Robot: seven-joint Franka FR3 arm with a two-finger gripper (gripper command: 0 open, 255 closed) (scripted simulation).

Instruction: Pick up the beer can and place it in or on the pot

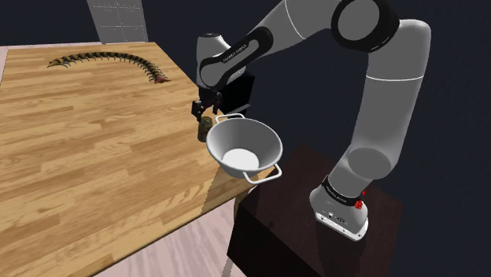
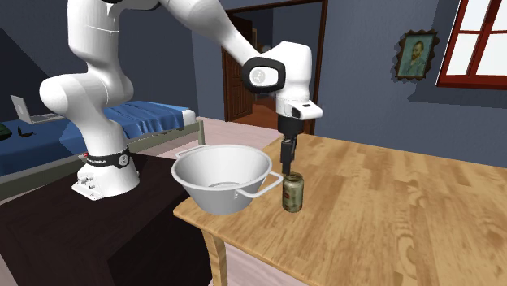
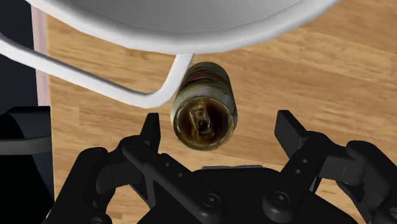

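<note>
A small brownish beer can (image 2: 292,192) stands upright on the wooden table (image 2: 390,219), close to its edge. It almost touches the handle (image 3: 95,83) of a pale grey pot (image 2: 223,175) that sits at the table's corner. My gripper (image 2: 288,154) hangs straight above the can, open, with its fingertips just over the can's top. In the wrist view the can (image 3: 203,105) lies between the two spread fingers (image 3: 151,130), nearer this one, and neither touches it. In the shoulder view the can (image 1: 204,130) is partly hidden behind the pot (image 1: 242,149).
A long centipede toy (image 1: 110,61) lies at the table's far end in the shoulder view. The dark stand (image 1: 315,212) sits right beside the table's corner. A bed (image 2: 146,118) with a laptop (image 2: 28,110) stands behind the arm.
</note>
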